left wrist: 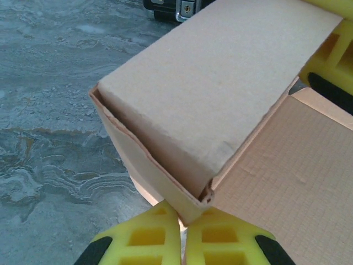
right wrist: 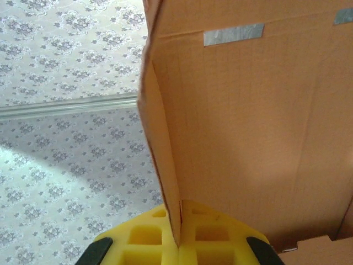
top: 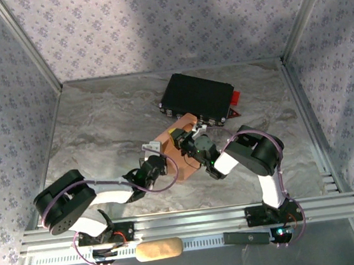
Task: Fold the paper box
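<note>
Top external view: grey marble desk, biggest thing. Black case at back, shut, insides hidden. Paper box mid-desk, just in front of case, half folded, nothing seen inside. Looks light, thin, bendy; dents easy. Best hold: wall edges, gentle. Left gripper pinches box corner wall. Right gripper pinches thin upright flap.

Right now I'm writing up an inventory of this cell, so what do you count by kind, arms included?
arms: 2 (left arm, right arm)
paper box: 1
black case: 1
tan block: 1
dark bar on the front rail: 1
red item by the black case: at least 1
Total: at least 7
</note>
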`<state>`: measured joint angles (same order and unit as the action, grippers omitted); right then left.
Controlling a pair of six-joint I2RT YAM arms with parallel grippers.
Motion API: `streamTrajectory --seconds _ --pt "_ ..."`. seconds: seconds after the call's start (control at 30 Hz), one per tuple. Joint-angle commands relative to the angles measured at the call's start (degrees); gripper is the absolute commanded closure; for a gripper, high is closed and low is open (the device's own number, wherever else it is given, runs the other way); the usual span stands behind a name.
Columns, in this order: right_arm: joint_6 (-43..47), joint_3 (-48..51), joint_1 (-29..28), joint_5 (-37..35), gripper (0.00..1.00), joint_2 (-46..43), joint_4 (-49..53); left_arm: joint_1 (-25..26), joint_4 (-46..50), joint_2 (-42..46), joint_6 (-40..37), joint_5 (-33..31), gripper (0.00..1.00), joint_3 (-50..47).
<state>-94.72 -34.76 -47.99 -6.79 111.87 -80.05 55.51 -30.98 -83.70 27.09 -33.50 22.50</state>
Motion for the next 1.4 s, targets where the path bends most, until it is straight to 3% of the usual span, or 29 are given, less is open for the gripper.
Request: streamTrajectory --seconds 0.0,0.1,0.33,0.57,0.77,1.0,1.2,1.37 --pt "-2.6 0.8 -2.6 3.9 1.0 0.3 1.0 0.4 -0.9 0.6 0.8 -3.3 1.0 2.9" --pt "-3.5 1.0 -2.5 2.9 0.96 -1.6 3.4 0.5 -0.6 0.6 1.0 -4.0 1.0 3.0" --pt "-3.8 1.9 -2.6 0.9 0.53 -4.9 4.1 0.4 4.0 0.8 2.1 -6.1 1.0 4.6" --pt "0.7 4.2 -1.9 -0.4 0.3 -17.4 15.6 0.1 15.9 5.4 3.5 -5.5 1.0 8.7" --pt "2.6 4.2 -2.1 -2.7 0.24 -33.4 40.3 -3.6 31.9 9.8 8.6 -1.6 1.0 14.5" --pt "15.2 -2.3 1.4 -6.5 0.25 -53.4 69.7 -9.6 50.0 12.6 11.8 8.8 1.0 23.5" --pt "27.7 -12.4 8.0 -0.4 0.28 -54.9 86.2 -13.8 57.8 13.3 12.2 17.0 1.0 27.0" --pt "34.7 -18.7 9.1 3.2 0.34 -50.5 89.7 -14.0 61.7 14.7 12.6 18.8 1.0 28.4"
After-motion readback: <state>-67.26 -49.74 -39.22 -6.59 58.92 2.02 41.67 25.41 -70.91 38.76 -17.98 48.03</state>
